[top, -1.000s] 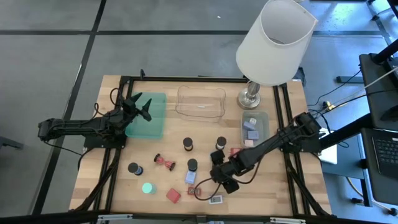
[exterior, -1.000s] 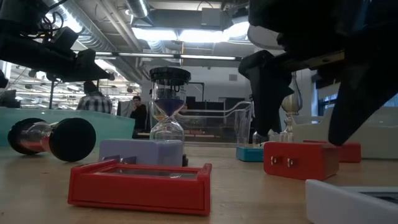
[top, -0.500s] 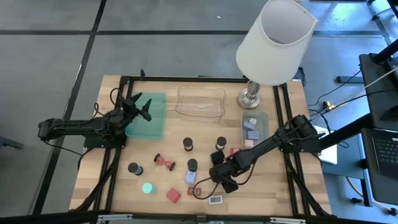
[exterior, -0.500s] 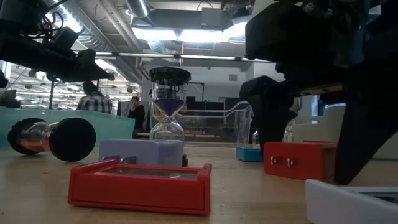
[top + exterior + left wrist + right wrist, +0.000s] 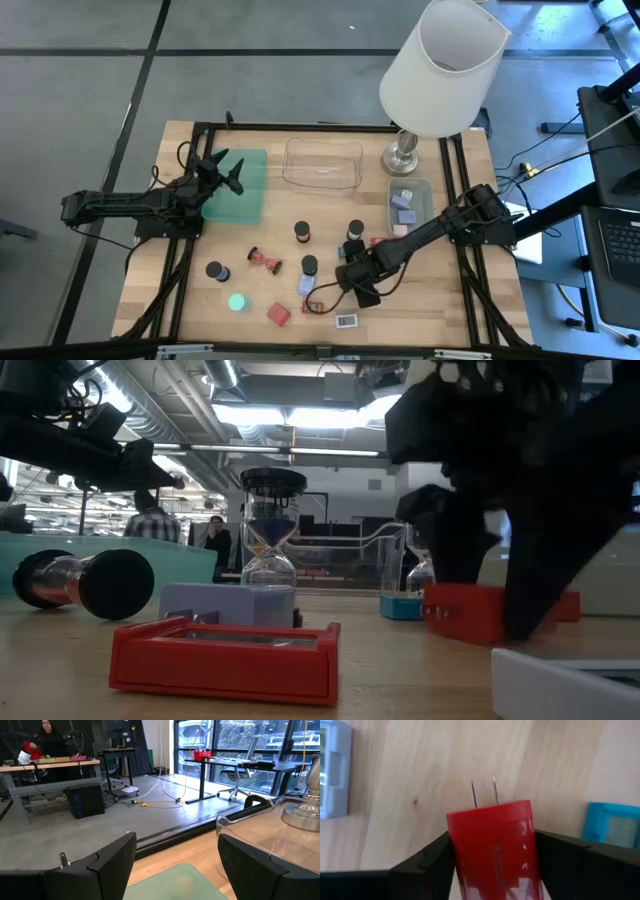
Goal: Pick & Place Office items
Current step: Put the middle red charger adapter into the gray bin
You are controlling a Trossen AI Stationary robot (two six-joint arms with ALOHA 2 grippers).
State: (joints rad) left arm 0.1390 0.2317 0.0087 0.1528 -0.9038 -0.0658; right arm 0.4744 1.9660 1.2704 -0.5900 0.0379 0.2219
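Observation:
Small office items lie on the wooden table: black cylinders (image 5: pixel 302 232), a black-ended hourglass (image 5: pixel 263 260) with a red middle, a green disc (image 5: pixel 237 301), a lavender block (image 5: pixel 306 285), a flat red frame (image 5: pixel 225 655) and a white labelled rectangle (image 5: pixel 347 321). My right gripper (image 5: pixel 352 283) stands over the near middle, shut on a red block (image 5: pixel 495 845) with two metal prongs; the high view hides this block under the gripper. My left gripper (image 5: pixel 228 172) hovers open above the green tray (image 5: pixel 240 190), holding nothing. My right gripper pinches the red block's two opposite sides (image 5: pixel 454 855) between its two fingers (image 5: pixel 455 540). The fingers come from above, pointing down. The block stays level with its underside (image 5: pixel 465 635) on the table, and its prongs (image 5: pixel 484 792) stick out past the fingers.
A clear tray (image 5: pixel 322 165) and the big lamp (image 5: pixel 440 70) stand at the back. A grey tray (image 5: pixel 410 205) with several blocks sits at the right. A blue item (image 5: pixel 612 827) and another red piece (image 5: pixel 378 243) lie close to my right gripper.
My right gripper has come down around the red block, drifted slightly toward the table's left and far edges, and shut its fingers on the block's sides. The block has stayed on the table.

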